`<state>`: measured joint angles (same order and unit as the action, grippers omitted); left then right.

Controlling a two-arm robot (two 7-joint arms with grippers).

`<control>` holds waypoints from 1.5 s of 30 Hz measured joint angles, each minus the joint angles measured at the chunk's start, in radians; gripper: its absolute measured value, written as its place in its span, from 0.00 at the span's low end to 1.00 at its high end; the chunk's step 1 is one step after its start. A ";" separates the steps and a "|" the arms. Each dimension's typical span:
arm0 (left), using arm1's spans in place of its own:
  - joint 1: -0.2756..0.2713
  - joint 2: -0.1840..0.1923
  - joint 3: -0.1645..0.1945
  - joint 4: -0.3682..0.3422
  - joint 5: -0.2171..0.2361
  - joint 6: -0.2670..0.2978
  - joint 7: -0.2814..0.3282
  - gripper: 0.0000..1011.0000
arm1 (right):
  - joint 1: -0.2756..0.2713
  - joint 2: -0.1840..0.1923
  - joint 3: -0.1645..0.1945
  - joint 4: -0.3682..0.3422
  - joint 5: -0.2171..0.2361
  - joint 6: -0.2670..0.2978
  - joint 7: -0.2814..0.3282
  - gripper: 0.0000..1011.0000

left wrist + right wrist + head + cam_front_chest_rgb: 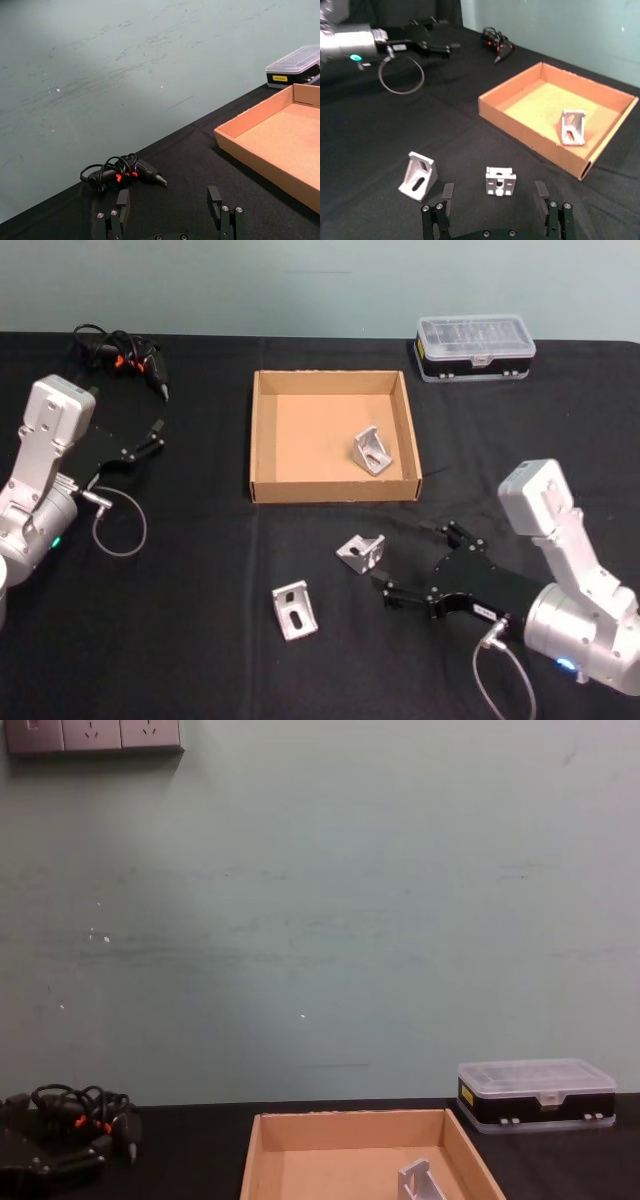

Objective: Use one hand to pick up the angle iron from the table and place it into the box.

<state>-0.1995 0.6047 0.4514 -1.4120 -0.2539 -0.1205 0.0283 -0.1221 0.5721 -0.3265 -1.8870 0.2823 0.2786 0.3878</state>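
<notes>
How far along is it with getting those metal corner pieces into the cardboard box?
Done: one angle iron already lies in the box. In hand: the right gripper is open, right beside a second angle iron, not yet gripping it. Left: that one and a third angle iron on the table. The left gripper is parked, open.

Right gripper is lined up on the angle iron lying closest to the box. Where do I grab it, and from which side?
Probably across its two parallel side edges, moving straight in from where the right gripper sits. The angle iron stands with a slotted face toward the open fingers and looks narrower than their gap, so they should straddle it.
</notes>
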 joint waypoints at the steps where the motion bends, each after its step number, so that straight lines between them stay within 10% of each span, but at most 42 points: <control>1: 0.000 0.000 0.000 0.000 0.000 0.000 0.000 1.00 | 0.000 0.000 0.000 0.000 0.000 0.000 0.000 0.99; 45: 0.000 0.000 0.000 0.000 0.000 0.000 0.000 1.00 | 0.153 -0.146 -0.102 0.233 -0.108 -0.007 -0.008 0.99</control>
<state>-0.1995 0.6047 0.4514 -1.4120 -0.2539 -0.1205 0.0283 0.0309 0.4259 -0.4280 -1.6535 0.1739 0.2713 0.3797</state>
